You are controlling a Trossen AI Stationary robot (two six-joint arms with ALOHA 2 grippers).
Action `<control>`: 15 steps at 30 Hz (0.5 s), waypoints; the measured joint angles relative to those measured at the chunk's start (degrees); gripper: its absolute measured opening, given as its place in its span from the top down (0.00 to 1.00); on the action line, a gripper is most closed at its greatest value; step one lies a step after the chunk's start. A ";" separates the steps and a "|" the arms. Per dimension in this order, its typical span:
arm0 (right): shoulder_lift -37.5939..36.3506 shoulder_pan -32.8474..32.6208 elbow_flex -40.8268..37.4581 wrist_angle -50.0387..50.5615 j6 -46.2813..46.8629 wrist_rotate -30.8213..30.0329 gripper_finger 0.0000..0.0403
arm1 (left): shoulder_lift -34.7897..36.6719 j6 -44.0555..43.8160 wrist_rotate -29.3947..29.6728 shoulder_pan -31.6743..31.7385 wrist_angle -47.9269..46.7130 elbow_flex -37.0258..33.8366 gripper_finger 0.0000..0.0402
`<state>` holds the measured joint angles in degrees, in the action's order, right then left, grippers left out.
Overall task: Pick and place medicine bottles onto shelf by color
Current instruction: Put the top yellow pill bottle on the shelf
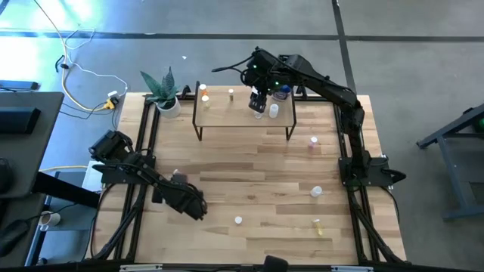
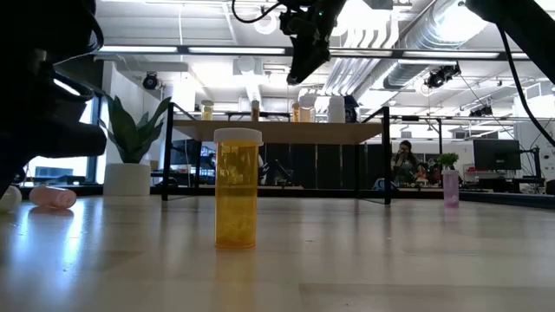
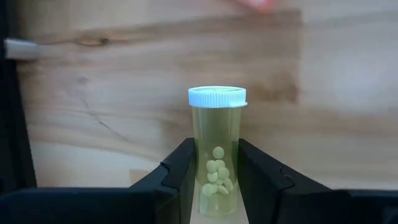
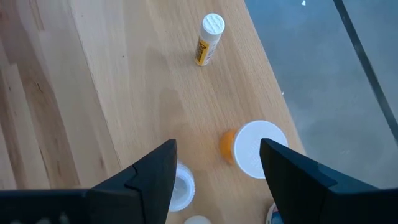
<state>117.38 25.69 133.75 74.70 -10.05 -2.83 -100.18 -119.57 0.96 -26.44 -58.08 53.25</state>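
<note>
The yellow pill bottle (image 3: 217, 149) is lying on its side on the counter (image 1: 249, 181), near its front left, and the left end effector (image 3: 216, 180) is pinching its body low down. Best lifting straight up, slowly, so it isn't tipping. Only the left wrist view is showing that grip and the tablets inside. Overhead, the right end effector (image 1: 259, 102) is hovering partly open, empty, above the shelf (image 1: 242, 115).

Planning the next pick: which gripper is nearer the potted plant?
Right. The right gripper hovers over the shelf beside the potted plant; the left gripper is across the table.
</note>
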 joint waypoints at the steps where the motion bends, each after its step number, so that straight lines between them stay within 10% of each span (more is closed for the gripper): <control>1: 0.00 -0.07 0.00 0.02 0.38 -0.01 0.45 | -0.02 1.48 -0.18 0.00 0.38 0.34 0.77; 15: 0.01 -3.61 0.00 2.61 1.18 5.84 0.45 | 2.81 21.34 2.81 0.17 3.40 2.30 0.78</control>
<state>117.38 22.08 133.75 77.30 -8.88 3.01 -97.37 -98.23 3.77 -26.26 -54.67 55.55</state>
